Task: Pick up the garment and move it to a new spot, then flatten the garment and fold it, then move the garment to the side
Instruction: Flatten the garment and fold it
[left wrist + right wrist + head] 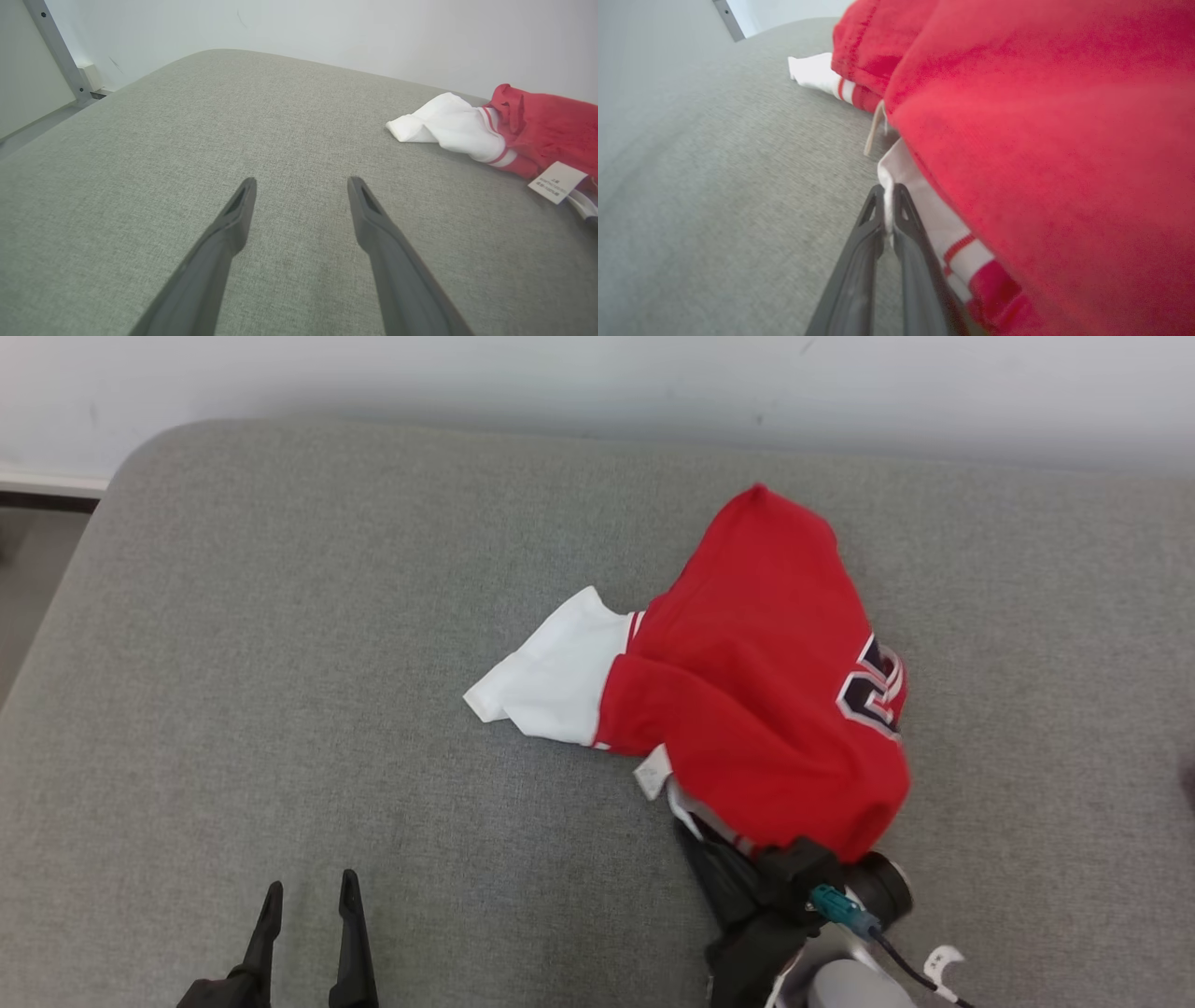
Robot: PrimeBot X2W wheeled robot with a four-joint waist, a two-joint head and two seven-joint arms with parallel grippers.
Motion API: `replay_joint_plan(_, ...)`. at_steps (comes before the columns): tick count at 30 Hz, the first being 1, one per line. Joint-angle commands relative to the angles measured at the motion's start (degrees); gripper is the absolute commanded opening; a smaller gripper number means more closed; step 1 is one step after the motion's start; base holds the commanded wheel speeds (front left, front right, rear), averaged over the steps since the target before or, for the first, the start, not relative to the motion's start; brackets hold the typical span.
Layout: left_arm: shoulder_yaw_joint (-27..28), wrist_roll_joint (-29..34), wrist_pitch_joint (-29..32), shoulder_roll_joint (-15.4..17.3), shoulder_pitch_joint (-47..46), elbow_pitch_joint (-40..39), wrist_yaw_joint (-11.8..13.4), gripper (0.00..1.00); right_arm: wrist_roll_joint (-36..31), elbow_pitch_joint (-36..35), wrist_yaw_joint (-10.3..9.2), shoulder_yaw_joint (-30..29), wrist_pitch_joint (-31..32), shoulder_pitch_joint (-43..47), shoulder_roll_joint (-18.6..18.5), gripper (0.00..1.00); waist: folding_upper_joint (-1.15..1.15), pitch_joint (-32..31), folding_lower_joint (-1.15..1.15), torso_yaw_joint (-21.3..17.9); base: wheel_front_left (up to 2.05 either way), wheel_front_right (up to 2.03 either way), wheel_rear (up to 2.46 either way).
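The red garment (pixel 766 691) lies bunched, one white sleeve (pixel 555 677) sticking out.

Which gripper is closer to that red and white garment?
Right. The right gripper is shut on the garment at its white edge; the left gripper hangs open over the grey cushion, well to the garment's left.

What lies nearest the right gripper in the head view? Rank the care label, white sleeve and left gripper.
1. The care label, close by the right gripper.
2. The white sleeve, farther up-left.
3. The left gripper, far at lower left.
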Motion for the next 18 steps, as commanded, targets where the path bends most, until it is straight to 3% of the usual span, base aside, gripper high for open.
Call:
replay_joint_plan(1, 0.05, -0.56, -0.17, -0.04, -0.17, 0.16, -0.34, 1.0, 0.94, -1.9, 0.18, 0.77, -0.01, 0.53, 0.66, 0.0, -0.01, -1.19, -0.01, -0.57, 0.0, 0.0, 0.0)
replay_joint_plan(9, 0.9, 0.09, -0.17, -0.04, 1.47, 1.11, -1.93, 1.0, 7.54, -17.29, 0.18, 3.83, 0.0, -5.0, -0.63, 0.0, -0.01, -5.91, -0.01, -2.18, 0.0, 0.0, 0.0)
replay_joint_plan(18, 1.39, 0.47, -0.17, -0.03, 2.94, 2.15, -2.94, 1.0, 11.51, -26.54, 0.18, -0.06, 0.02, -18.03, -0.86, 0.0, -0.01, -9.08, -0.01, -2.03, 0.0, 0.0, 0.0)
